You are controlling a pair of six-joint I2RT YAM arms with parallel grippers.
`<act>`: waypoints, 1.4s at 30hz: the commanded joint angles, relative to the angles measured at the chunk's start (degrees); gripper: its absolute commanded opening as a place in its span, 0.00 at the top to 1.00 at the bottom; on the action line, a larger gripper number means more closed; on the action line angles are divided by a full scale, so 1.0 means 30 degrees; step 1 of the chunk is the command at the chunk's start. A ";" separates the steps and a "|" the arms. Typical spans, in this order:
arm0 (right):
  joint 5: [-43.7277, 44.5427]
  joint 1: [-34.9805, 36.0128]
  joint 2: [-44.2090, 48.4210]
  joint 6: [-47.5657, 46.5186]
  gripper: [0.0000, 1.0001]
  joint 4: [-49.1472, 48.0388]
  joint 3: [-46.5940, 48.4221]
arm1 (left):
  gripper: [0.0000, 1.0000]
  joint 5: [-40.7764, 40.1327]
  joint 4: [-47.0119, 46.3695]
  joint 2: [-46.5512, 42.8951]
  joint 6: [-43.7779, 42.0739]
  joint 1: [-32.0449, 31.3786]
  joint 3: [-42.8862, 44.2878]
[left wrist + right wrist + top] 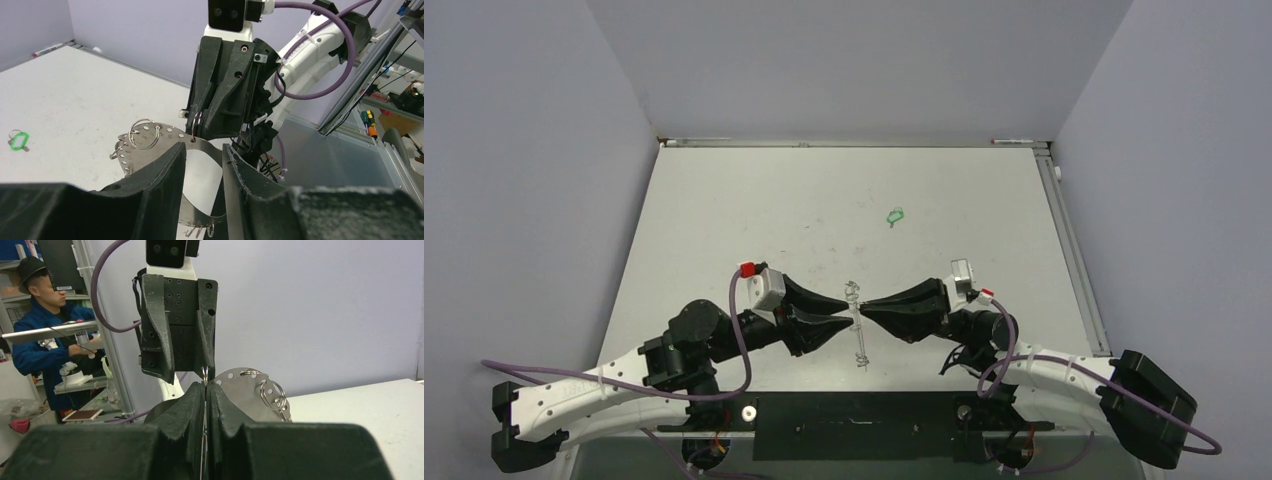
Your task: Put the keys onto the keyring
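The keyring (858,337), a flat grey metal ring with small wire loops on its rim, stands upright and edge-on between my two grippers. My right gripper (865,305) is shut on one wire loop at the ring's upper rim; the thin wire shows between its pressed fingers in the right wrist view (205,386). My left gripper (848,311) is open. In the left wrist view its tips (202,148) sit apart in front of the ring's face (170,135). The green key (895,214) lies alone on the table farther back and shows in the left wrist view (19,140).
The white table (754,210) is walled on three sides. A metal rail (1074,250) runs along its right edge. A pen (1014,141) lies at the back edge. A black base bar (864,425) spans the near edge. A person (35,315) stands off-table.
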State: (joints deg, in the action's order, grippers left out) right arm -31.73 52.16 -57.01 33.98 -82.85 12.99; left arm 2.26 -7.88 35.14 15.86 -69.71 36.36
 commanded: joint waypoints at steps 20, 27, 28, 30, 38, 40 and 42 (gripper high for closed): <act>-0.1637 0.0651 -0.1241 0.1729 0.95 -0.4064 0.1972 | 0.87 0.0679 -0.2818 0.1154 -0.0568 -0.0024 0.0374; -0.2062 0.0769 -0.1834 0.2117 0.95 -0.4130 0.2280 | 1.00 0.0698 -0.3417 0.0951 -0.0470 -0.0024 0.0059; -0.2141 0.0776 -0.1874 0.2081 0.95 -0.3997 0.2311 | 1.00 0.0548 -0.3464 0.0828 -0.0432 -0.0024 -0.0021; -0.2194 0.0777 -0.1913 0.2006 0.95 -0.3720 0.2308 | 1.00 0.0337 -0.3348 0.0624 -0.0423 -0.0024 -0.0078; -0.2096 0.0776 0.0064 -0.0327 0.69 0.3406 0.3350 | 1.00 -0.0607 -0.1172 -0.0112 -0.0715 -0.0024 0.0411; -0.1863 0.0734 0.1203 -0.1967 0.59 0.6300 0.3792 | 1.00 -0.1125 -0.0478 -0.0357 -0.0906 -0.0024 0.0594; -0.1606 0.0746 0.2412 -0.3658 0.53 0.9748 0.4352 | 1.00 -0.1396 0.0412 -0.0559 -0.1040 -0.0024 0.0867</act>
State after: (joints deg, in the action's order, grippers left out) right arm -36.91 54.06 -56.05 33.63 -71.50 21.08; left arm -0.43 -11.27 34.39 13.87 -69.56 36.25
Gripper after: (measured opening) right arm 0.420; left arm 0.005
